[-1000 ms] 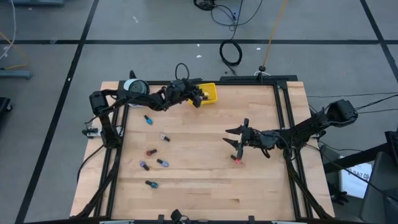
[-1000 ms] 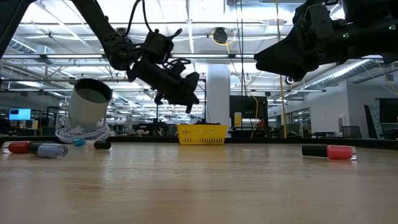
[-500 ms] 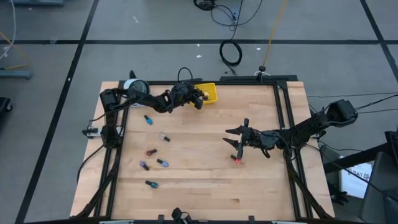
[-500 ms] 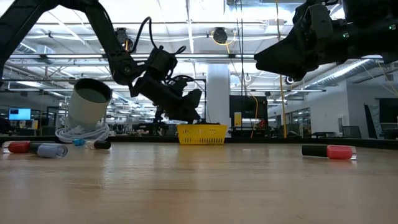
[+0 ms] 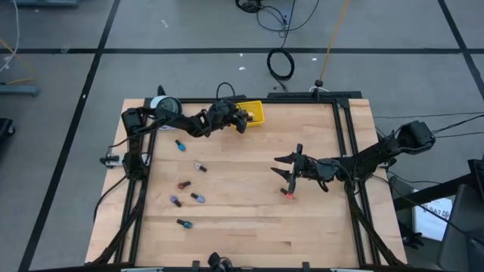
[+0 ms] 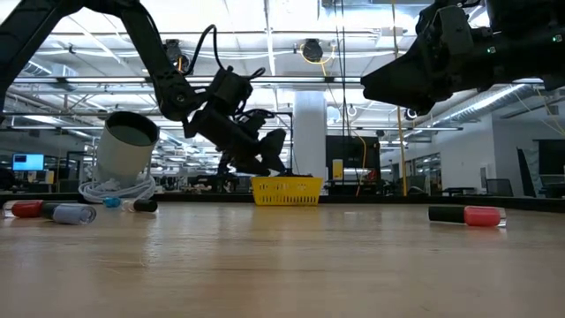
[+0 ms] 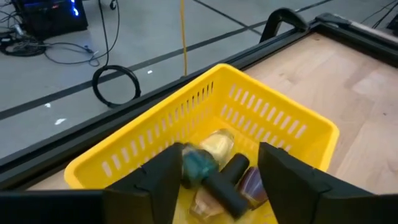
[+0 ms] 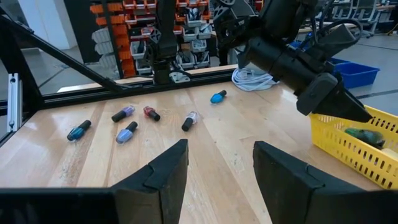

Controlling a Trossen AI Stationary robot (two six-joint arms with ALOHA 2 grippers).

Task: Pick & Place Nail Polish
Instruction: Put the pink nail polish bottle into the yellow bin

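My left gripper (image 5: 242,119) stands open over the near-left end of the yellow tray (image 5: 256,109), tilted down into it. In the left wrist view, a teal nail polish bottle (image 7: 199,167) with a dark cap shows blurred between the fingers, inside the tray (image 7: 280,124), on other bottles (image 7: 214,147). My right gripper (image 5: 286,168) hangs open above the table's right middle. A red bottle (image 5: 288,193) lies on the wood just near of it. Several more bottles (image 5: 184,183) lie loose on the table's left half.
A grey-white tape roll (image 5: 165,106) stands at the far left corner with a coil of white cable (image 6: 115,190) at its foot. Black frame rails (image 5: 344,143) run along the table's left and right sides. Bare wood lies between the two arms.
My left gripper has sunk toward the yellow tray and tipped a little more downward, then held still. In the low view its fingers stand wider apart now than half a second ago. My right arm has kept still.
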